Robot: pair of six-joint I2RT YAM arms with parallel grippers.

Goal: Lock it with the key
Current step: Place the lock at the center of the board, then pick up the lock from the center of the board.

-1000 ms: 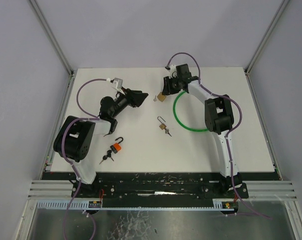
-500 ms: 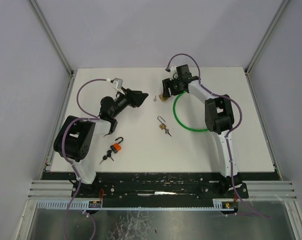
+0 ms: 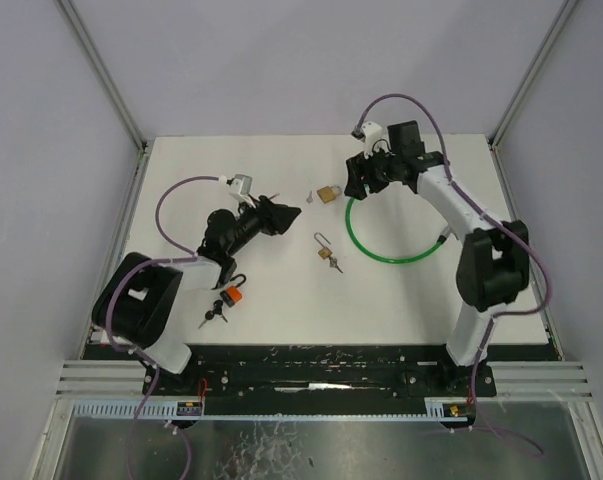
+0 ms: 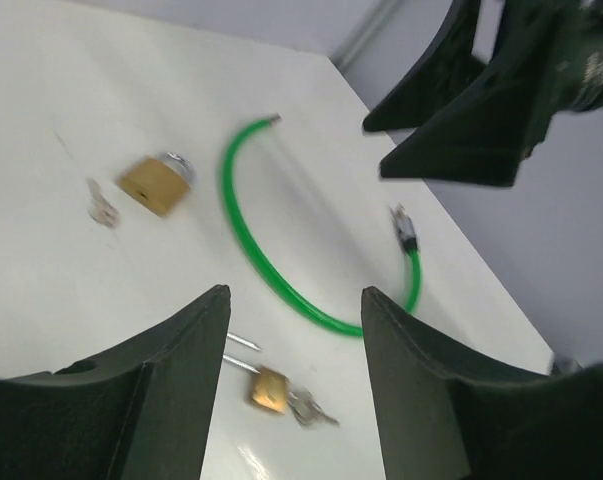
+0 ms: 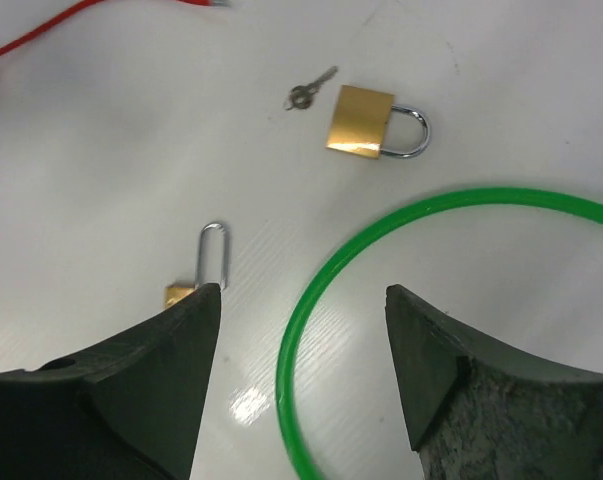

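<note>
A shut brass padlock [image 3: 328,194] lies at the back middle of the table with a small loose key [image 3: 309,196] to its left. Both show in the right wrist view, padlock [image 5: 366,122] and key [image 5: 309,90], and in the left wrist view, padlock [image 4: 154,185] and key [image 4: 102,208]. A smaller brass padlock [image 3: 326,251], shackle open and keys in it, lies mid-table [image 4: 269,388]. My right gripper [image 3: 356,185] is open and empty just right of the shut padlock [image 5: 303,295]. My left gripper [image 3: 284,214] is open and empty, left of both padlocks [image 4: 293,300].
A green cable loop [image 3: 386,235] lies on the table below the right gripper [image 5: 311,300]. An orange padlock [image 3: 233,294] with an open shackle and black keys [image 3: 213,315] lies near the left arm's base.
My right gripper has drawn back to the right, off the shut brass padlock, which now lies free on the table. My left gripper has moved a little nearer and to the right.
</note>
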